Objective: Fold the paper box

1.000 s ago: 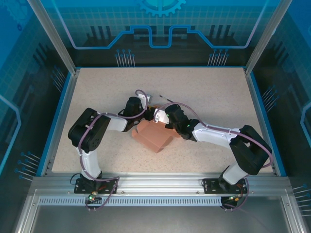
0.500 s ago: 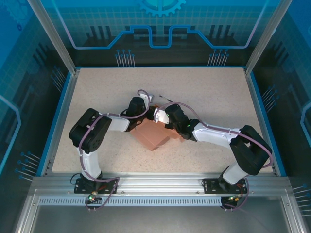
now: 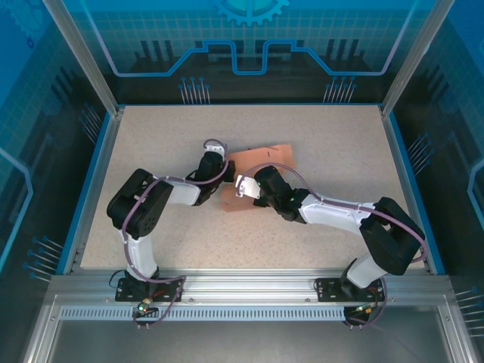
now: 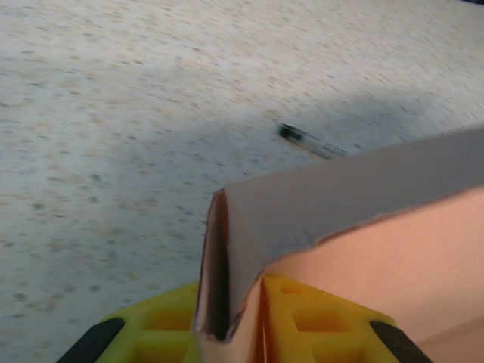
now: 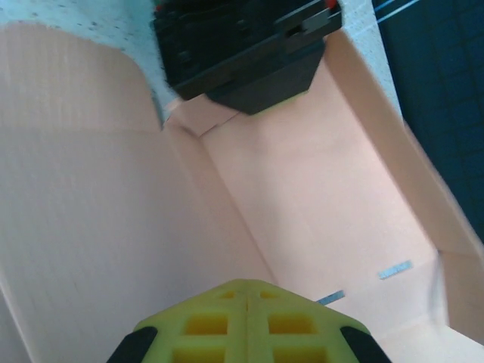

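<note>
The paper box [image 3: 277, 157] is found near the middle of the worktop [image 3: 151, 144], partly opened. One pink panel is spread flat toward the far right, and another part is seen on the near side, between the two arms. The box is grasped by the left end effector [image 4: 238, 321]: in the left wrist view a doubled cardboard wall is pinched upright between the yellow pads [image 4: 318, 321], with its upper edge slanting up to the right. The right end effector [image 5: 246, 306] is clenched with nothing between its fingers and is held over the box's inner floor, with cardboard walls raised to either side of it. A thin pen [image 4: 310, 142] is seen lying on the worktop just beyond the cardboard's far edge. Bare speckled surface is found on the left, far and right sides, up to the blue border [image 3: 85, 208]. Both arms are bent inward and meet at the box, so room is tightest there.
</note>
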